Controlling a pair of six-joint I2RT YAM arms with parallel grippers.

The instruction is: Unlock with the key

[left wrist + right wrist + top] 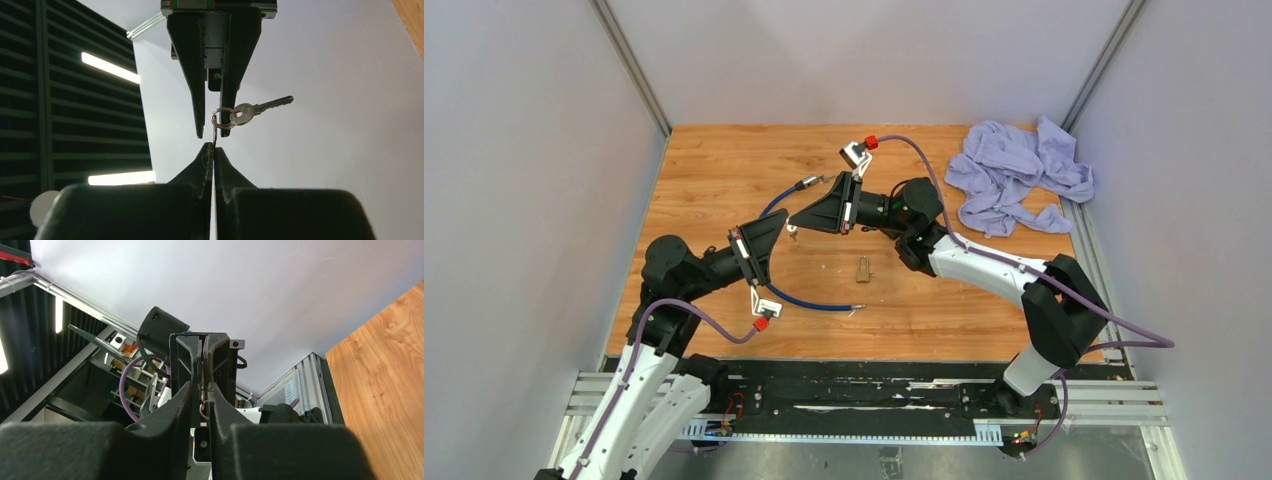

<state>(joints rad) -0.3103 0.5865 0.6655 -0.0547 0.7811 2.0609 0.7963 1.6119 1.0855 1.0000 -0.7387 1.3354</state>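
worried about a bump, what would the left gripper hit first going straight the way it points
probably the right gripper: its tips sit just ahead, at the key ring the left gripper holds

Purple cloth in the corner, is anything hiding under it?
Only the wooden table shows around the crumpled purple cloth. Nothing pokes out from its edges, but its folds cover whatever lies beneath, so I cannot tell.

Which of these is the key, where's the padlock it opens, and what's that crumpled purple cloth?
key (pixel 265 105): left wrist view, on its blade.
padlock (pixel 863 268): top view, on its brass body.
cloth (pixel 1009 175): top view, on the middle folds of the heap.
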